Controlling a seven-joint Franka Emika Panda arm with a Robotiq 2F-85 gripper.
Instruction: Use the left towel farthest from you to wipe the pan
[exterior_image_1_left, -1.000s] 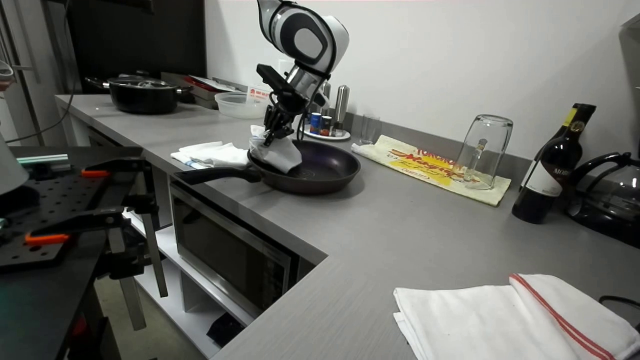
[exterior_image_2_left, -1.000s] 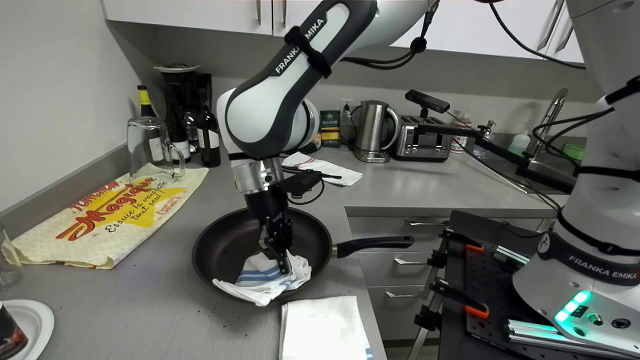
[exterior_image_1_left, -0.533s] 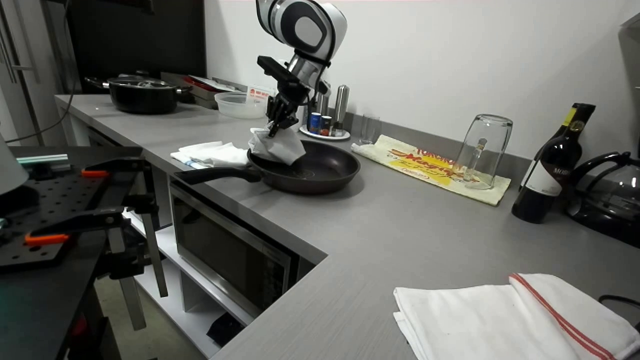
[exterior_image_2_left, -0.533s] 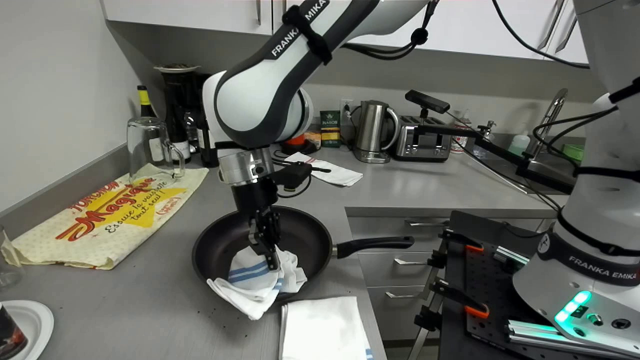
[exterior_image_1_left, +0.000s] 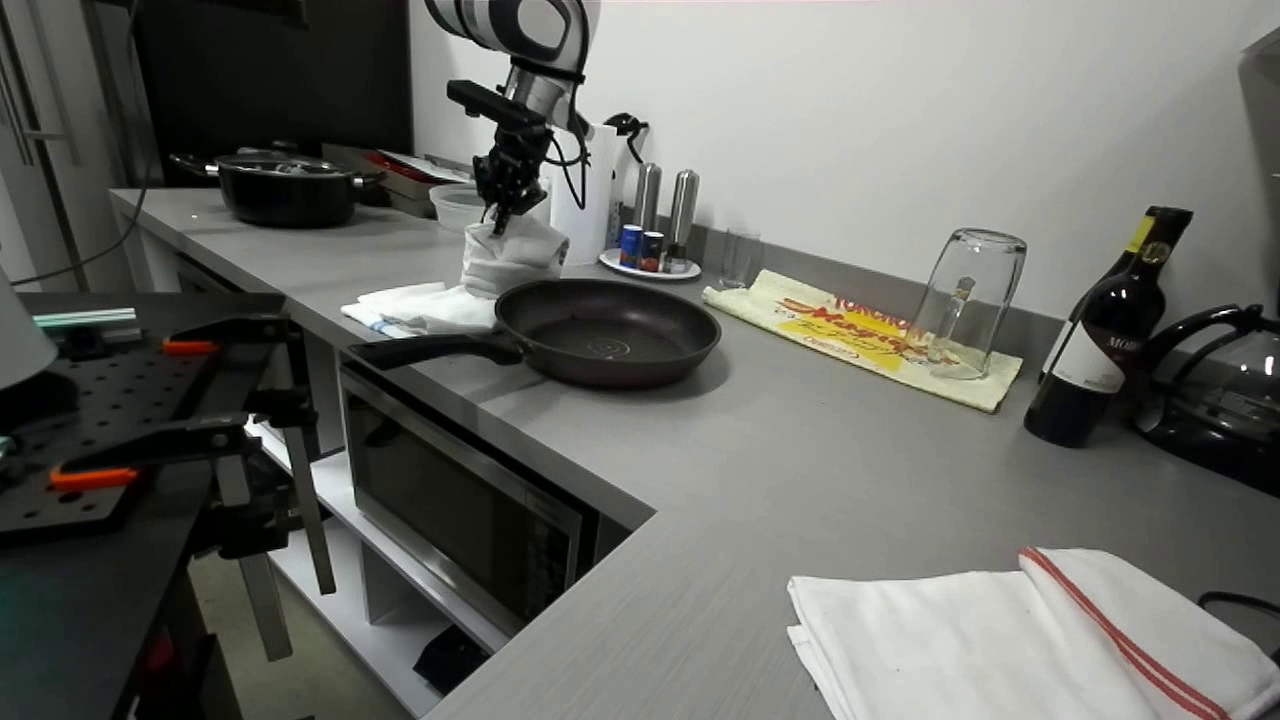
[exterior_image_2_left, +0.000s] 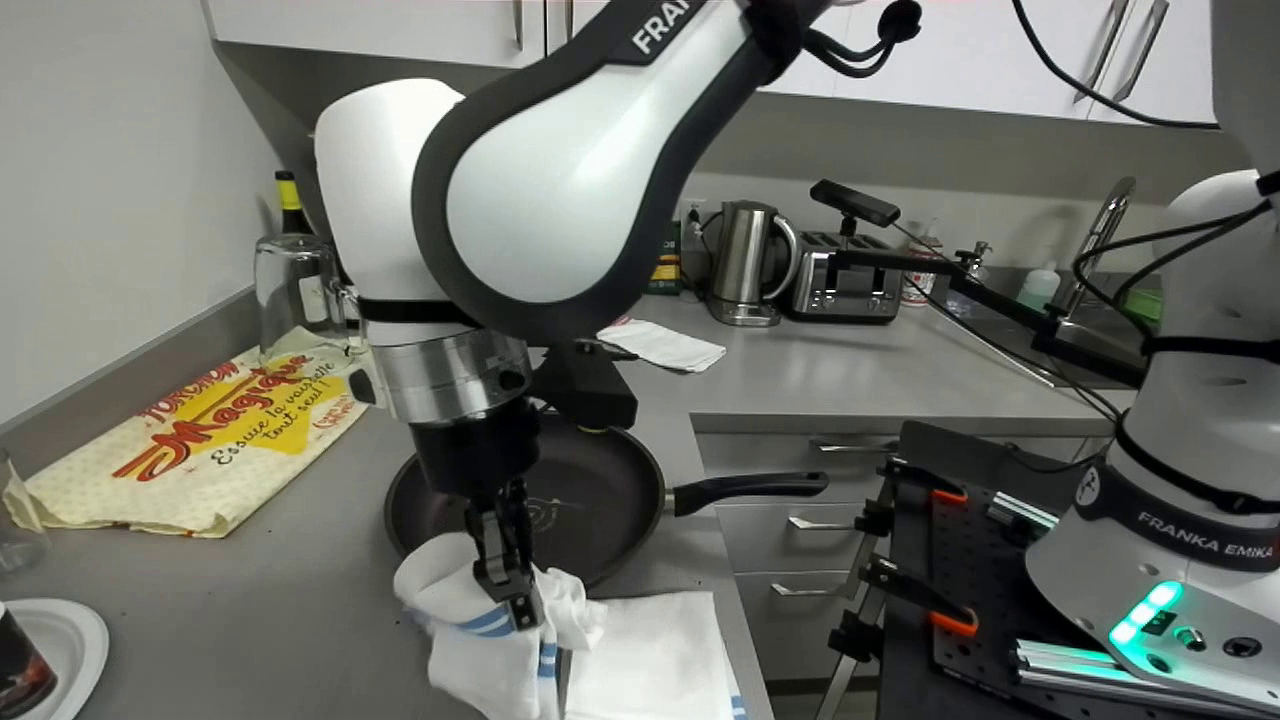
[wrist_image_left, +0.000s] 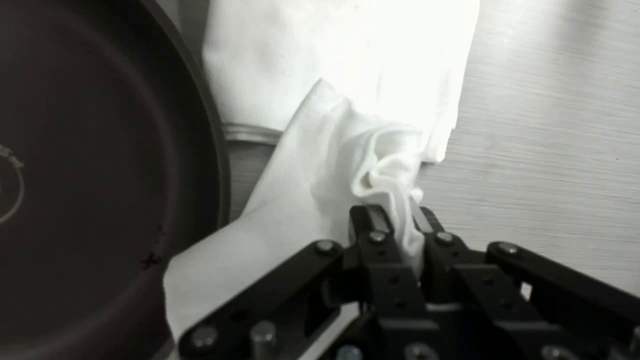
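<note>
A white towel (exterior_image_2_left: 480, 660) with blue stripes was held by the pincer (wrist_image_left: 397, 225). The two tips were pressed close, with a bunched fold of the cloth squeezed between them — they were kept apart only by the cloth. The towel was held just beside the black pan (exterior_image_1_left: 605, 340). In the wrist view, part of the pan's rim was hidden by it, but whether the rim was touched could not be told. A small dark spot (wrist_image_left: 150, 260) was seen inside the pan.

Near the pan, a folded white towel (exterior_image_2_left: 650, 660) was laid flat on the grey worktop (exterior_image_1_left: 750, 450). In the wrist view it was partly covered by the held towel. The pan's handle (exterior_image_2_left: 745, 490) was pointed out past the worktop's edge.

In both exterior views, a glass mug (exterior_image_1_left: 970, 305) was set on a yellow cloth (exterior_image_2_left: 270, 435) with red letters. Well apart from the pan, a towel with red stripes (exterior_image_1_left: 1000, 640) was laid out — a wine bottle (exterior_image_1_left: 1085, 370) and a black pot (exterior_image_1_left: 285, 195) were seen too, in an exterior view.
</note>
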